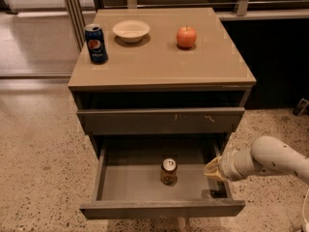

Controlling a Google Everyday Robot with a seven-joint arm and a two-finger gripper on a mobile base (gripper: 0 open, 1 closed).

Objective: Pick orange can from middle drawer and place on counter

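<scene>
Gripper (214,175) sits at the right end of the open middle drawer (130,185), low, approx. at drawer-rim level, on a white arm coming in from the right. Can't tell whether it's open or closed.

Orange can (168,171) stands upright on the drawer floor, left of the gripper in camera view and near but apart from it. Nothing between them and no contact yet.

Handling (judgement): small thin-wall metal can, prob. light, or moderate wt if full. Rigid enough for a firm pinch but dents if squeezed hard. Smooth painted side is slippery, and round, so an off-centre grip could spin it or tip it. Best hold is the mid-body cylinder, w/ contact on opposite sides, below the silver top rim. It's short, so go low enough but w/o scraping the floor.

Counter (159,66) is up and behind the gripper. Pepsi can (96,43) stands at its left edge, bowl (131,30) and apple (186,36) farther back, and the near part looks free for set-down. The scratched drawer front (159,121) overhangs above the can's far side, so lift toward the camera first.
</scene>
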